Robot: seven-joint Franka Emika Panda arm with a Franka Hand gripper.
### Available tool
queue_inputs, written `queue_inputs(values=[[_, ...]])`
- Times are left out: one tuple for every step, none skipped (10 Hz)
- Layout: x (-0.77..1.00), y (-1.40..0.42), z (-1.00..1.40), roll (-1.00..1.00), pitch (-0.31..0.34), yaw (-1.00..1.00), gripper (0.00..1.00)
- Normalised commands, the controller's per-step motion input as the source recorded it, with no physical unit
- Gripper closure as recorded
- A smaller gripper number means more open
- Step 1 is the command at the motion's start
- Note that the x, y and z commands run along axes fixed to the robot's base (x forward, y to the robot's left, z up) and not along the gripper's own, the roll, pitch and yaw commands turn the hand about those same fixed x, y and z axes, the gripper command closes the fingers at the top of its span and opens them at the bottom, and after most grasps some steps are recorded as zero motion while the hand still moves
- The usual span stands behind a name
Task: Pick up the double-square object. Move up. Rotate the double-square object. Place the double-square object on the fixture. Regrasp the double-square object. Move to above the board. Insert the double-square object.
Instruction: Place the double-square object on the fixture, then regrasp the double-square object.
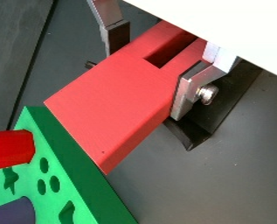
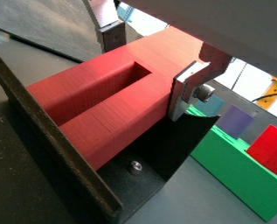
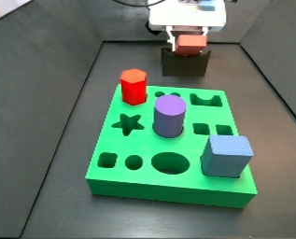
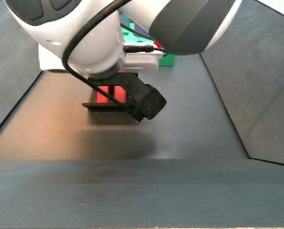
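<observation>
with the red double-square object (image 1: 120,96) lying across the fixture (image 3: 184,63) at the far end of the floor, beyond the board (image 3: 176,187): looks like the placing step in hand, judging from the layout. gripper (image 1: 152,66) down at the fixture, jaws narrowed onto the block, silver fingers (image 1: 197,87) flat against both flanks in both wrist views, no gap visible, so apparently clamped on it. hard to tell whether the block rests fully in the fixture's notch or hangs just clear. board already carrying a red hexagonal prism (image 3: 133,86), a purple cylinder (image 3: 170,117) and a blue cube (image 3: 228,156). next, probably: open the jaws, leave the block on the fixture, move the empty gripper up and away. risk of slipping in the pads if the hold is off-centre.
</observation>
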Motion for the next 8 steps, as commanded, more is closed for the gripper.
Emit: queue_inputs(values=[[0.0, -0.5, -0.17, 0.0, 0.0, 0.0, 1.0], [0.0, 0.0, 0.0, 0.0, 0.0, 0.0, 0.0], [0.0, 0.0, 1.0, -0.01, -0.027, 0.03, 0.0], [-0.01, 0.0, 1.0, -0.01, -0.018, 0.03, 0.0], [-0.02, 0.0, 1.0, 0.01, -0.005, 0.04, 0.0], [-0.03, 0.0, 1.0, 0.03, 0.016, 0.04, 0.0], [-0.04, 0.0, 1.0, 0.04, 0.038, 0.04, 0.0], [-0.04, 0.0, 0.92, 0.04, 0.061, 0.03, 0.0]])
